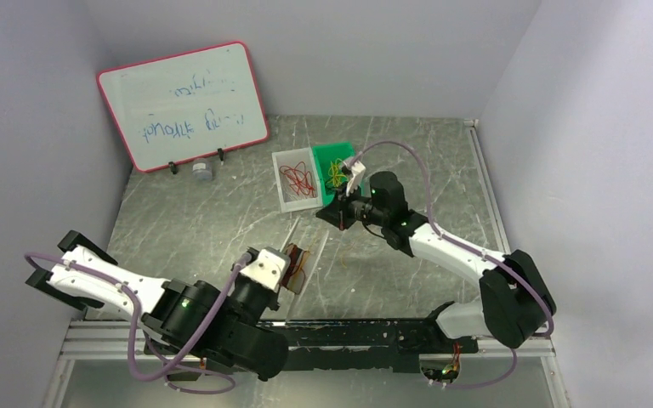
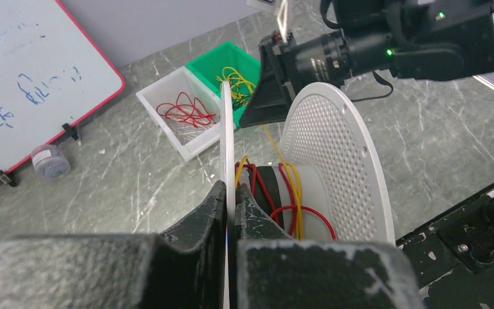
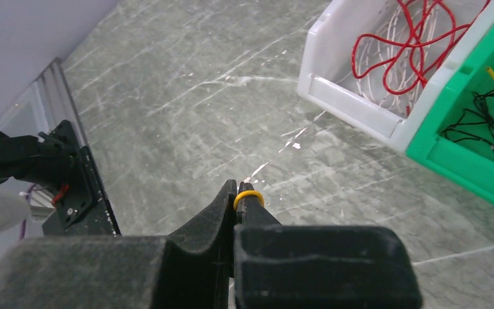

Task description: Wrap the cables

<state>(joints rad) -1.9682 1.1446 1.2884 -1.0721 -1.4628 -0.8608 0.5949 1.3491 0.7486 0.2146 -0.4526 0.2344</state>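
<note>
**Yellow strand pinched, spool held by its flange**

The cables (image 2: 294,193) are very thin wires, some red and some yellow-orange. A few turns of both colours lie around the hub of a white spool (image 2: 334,141), loose and crossing each other. More red ones are tangled in a white bin (image 3: 334,84), and beside it, touching, a green bin (image 3: 463,148) holds yellow and black ones.

The desk (image 3: 186,96) is grey-green, like marble, with many pale scratches. Plain pale walls close it on three sides, and a whiteboard (image 1: 183,102) with a red frame leans against the back wall – I cannot read the blue writing on it.

My left fingers (image 2: 222,199) are closed narrow on the thin edge of one spool flange, so the wound cables sit just beside them, on the hub. My right fingers (image 3: 231,203) are pressed together near the bins, with a small yellow loop of cable pinched at the tip. In the left wrist view one yellow strand goes from the hub up toward them – its far end is hidden.
</note>
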